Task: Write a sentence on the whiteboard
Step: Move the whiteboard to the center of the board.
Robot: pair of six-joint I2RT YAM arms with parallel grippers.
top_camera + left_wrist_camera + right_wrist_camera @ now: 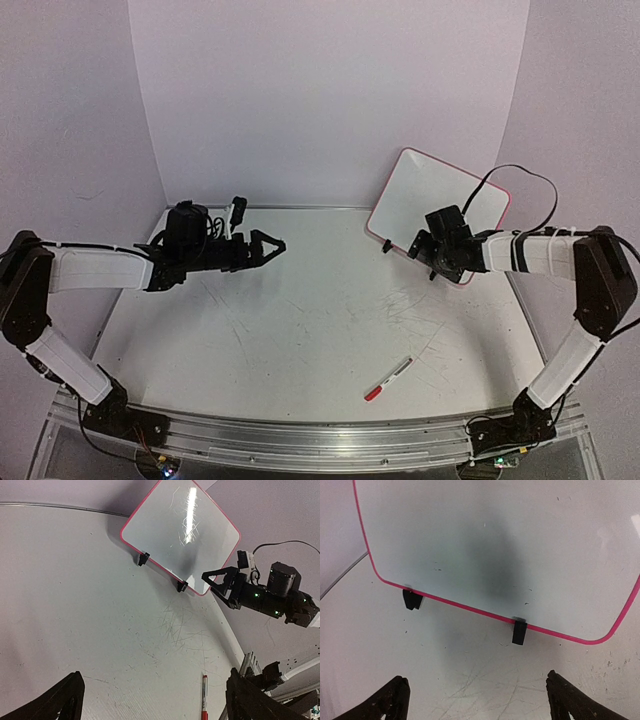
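The whiteboard (432,200), blank white with a pink-red rim and two black clip feet, stands tilted at the back right against the wall. It also shows in the left wrist view (180,535) and fills the top of the right wrist view (495,545). My right gripper (423,255) is open and empty, just in front of the board's lower edge (477,702). My left gripper (274,245) is open and empty, held above the table at the back left (155,707). A white marker with a red cap (388,378) lies on the table at the front right, and it also shows in the left wrist view (204,700).
The white table (250,330) is scratched, with flat walls at the back and sides. A black cable (525,175) loops from the right arm across the board's upper right corner. A metal rail (300,440) runs along the near edge.
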